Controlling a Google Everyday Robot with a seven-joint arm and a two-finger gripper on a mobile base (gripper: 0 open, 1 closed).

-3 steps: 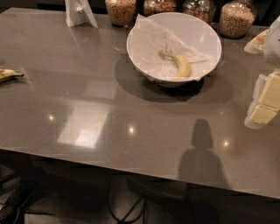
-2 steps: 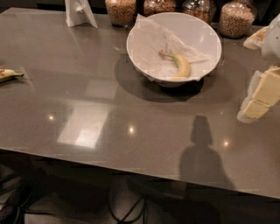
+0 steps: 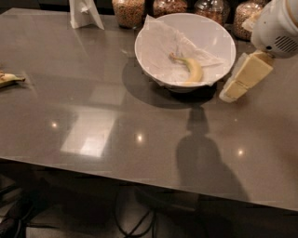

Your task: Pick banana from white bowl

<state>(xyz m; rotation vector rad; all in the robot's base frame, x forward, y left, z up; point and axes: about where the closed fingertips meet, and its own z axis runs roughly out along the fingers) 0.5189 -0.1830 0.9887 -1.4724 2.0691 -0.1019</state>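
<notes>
Banana [image 3: 193, 69] on paper [image 3: 158, 44] in the white bowl [image 3: 224, 38], toward 5 o'clock: likely light, soft, easily bruised. Best pinched gently across the thick middle. End effector [image 3: 240, 82] beside the bowl at 4 o'clock, over the counter [image 3: 93, 116] — fingers apart.

Kitchen-style test area, prob. an office pantry: a glossy grey table [image 3: 93, 116] w/ ceiling lights reflected in it, glass jars [image 3: 128, 11] of grains lined along the back edge, a white bowl [image 3: 220, 41] w/ paper liner and a banana [image 3: 194, 69], and loose cables [image 3: 122, 223] on the floor beneath. Robot gripper [image 3: 230, 93] hangs at right, just beside the bowl.
</notes>
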